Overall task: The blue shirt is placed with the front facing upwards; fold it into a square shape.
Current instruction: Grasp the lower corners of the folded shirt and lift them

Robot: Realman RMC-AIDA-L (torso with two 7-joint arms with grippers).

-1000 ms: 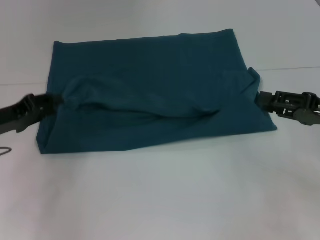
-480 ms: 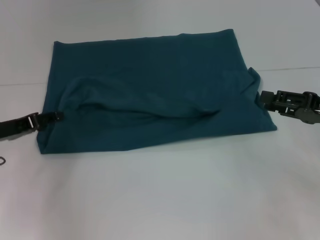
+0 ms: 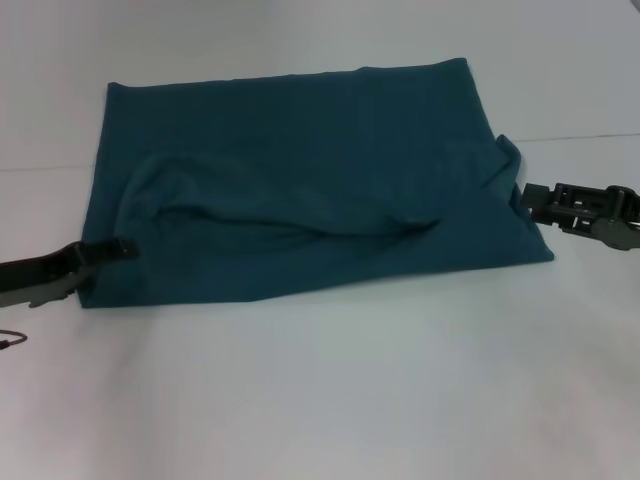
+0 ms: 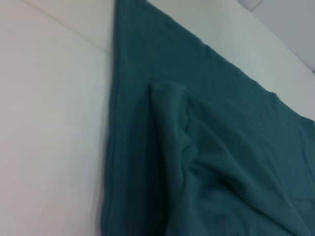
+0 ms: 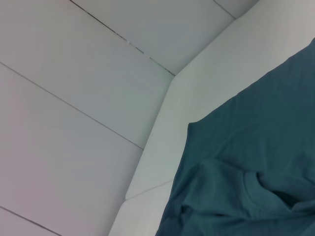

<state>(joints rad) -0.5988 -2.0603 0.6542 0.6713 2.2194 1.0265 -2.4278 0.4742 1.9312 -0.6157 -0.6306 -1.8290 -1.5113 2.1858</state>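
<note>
The blue shirt (image 3: pixel 300 190) lies on the white table as a wide folded rectangle with its plain teal side up. A raised, rumpled fold (image 3: pixel 270 215) runs across its middle. My left gripper (image 3: pixel 118 247) sits low at the shirt's left edge, near the front left corner. My right gripper (image 3: pixel 526 198) is at the shirt's right edge, beside a bunched flap (image 3: pixel 500 160). The left wrist view shows the shirt's (image 4: pixel 211 162) edge and the rumpled fold up close. In the right wrist view, the shirt (image 5: pixel 256 177) shows with a folded corner.
The white table (image 3: pixel 330 390) stretches in front of the shirt and on both sides. A seam in the table surface (image 3: pixel 590 137) runs behind the right arm. A thin cable (image 3: pixel 12 340) shows at the left edge.
My left gripper has come off the raised fold, moving down and back toward the shirt's front left corner. My right gripper has drawn slightly away to the right. The shirt has stayed in place.
</note>
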